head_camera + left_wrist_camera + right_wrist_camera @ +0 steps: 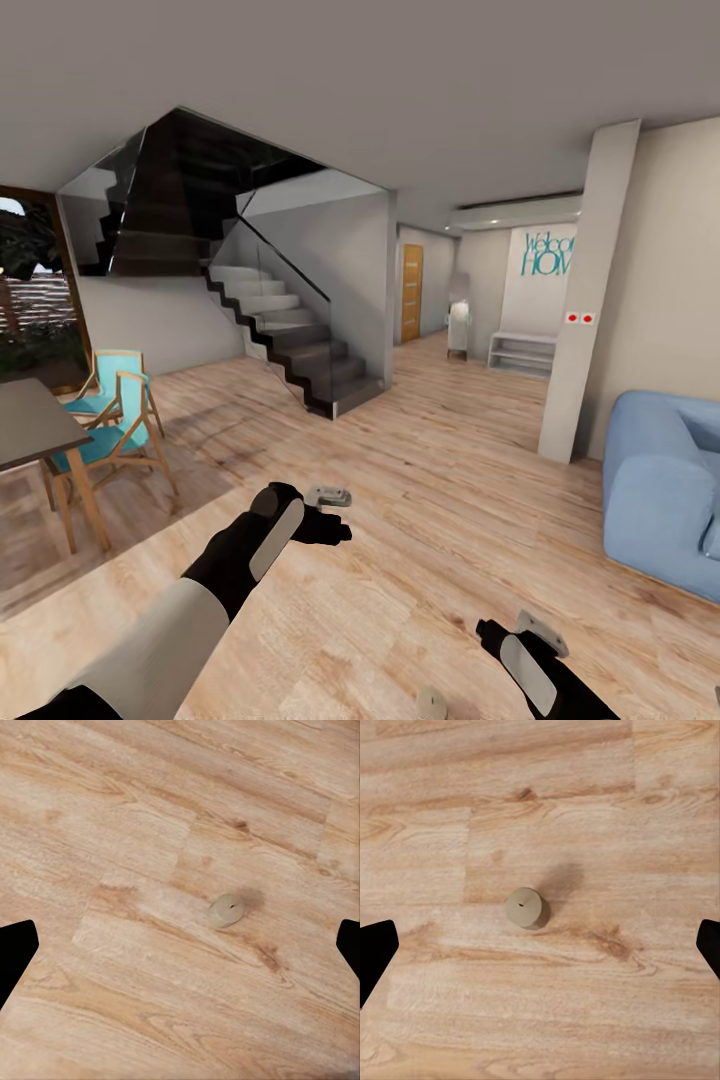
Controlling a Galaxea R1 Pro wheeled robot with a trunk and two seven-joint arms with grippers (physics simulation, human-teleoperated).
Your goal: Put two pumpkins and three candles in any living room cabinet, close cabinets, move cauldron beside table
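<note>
A stubby tan candle (432, 703) stands upright on the wooden floor at the bottom edge of the head view. My right gripper (515, 633) hovers just right of it, open, with nothing between its black fingertips (376, 949); the candle (527, 907) lies ahead of them on the floor. My left gripper (335, 512) is held higher and farther left, open and empty too, and the candle (226, 910) appears small beyond its fingertips (15, 949). The pumpkins, cabinet, cauldron and coffee table are out of view.
A dark-topped dining table (30, 425) with teal chairs (115, 420) stands at the left. A staircase (290, 340) rises ahead. A blue sofa (660, 480) and a white pillar (590, 290) are on the right, with a hallway and a white shelf (522, 352) beyond.
</note>
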